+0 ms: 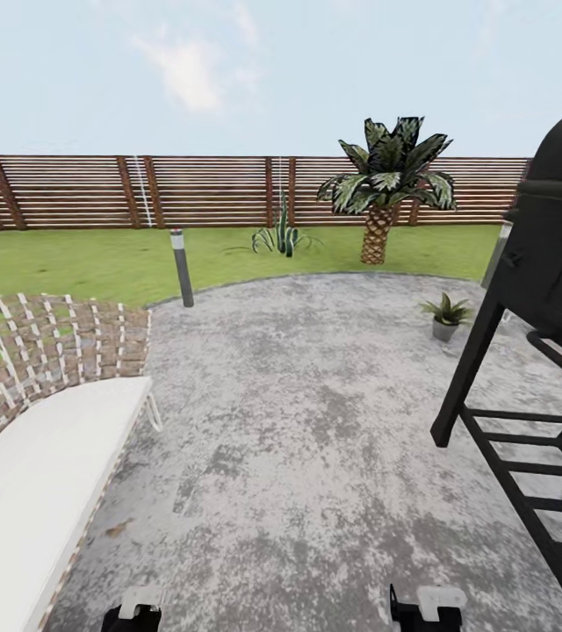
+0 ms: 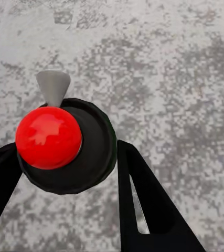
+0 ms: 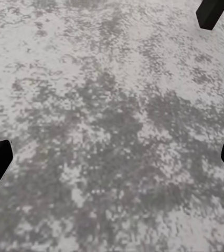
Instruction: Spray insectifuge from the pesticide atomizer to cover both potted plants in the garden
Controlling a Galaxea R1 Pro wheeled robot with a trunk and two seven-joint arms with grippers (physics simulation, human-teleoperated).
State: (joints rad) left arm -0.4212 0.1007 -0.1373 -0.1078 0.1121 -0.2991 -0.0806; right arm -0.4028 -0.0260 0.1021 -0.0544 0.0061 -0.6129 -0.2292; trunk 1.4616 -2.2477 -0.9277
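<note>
**Atomizer in the left jaws, one plant in sight across the patio**

Left wrist view, centre: the left gripper has its jaws pinching the atomizer, red mark and grey nozzle toward the camera. Right wrist view: the right gripper has its jaws spread over grey patio. Head view, right of centre: a small potted plant beside a black grill. Likely best: roll close, skirt the grill, aim the nozzle before squeezing.
</note>
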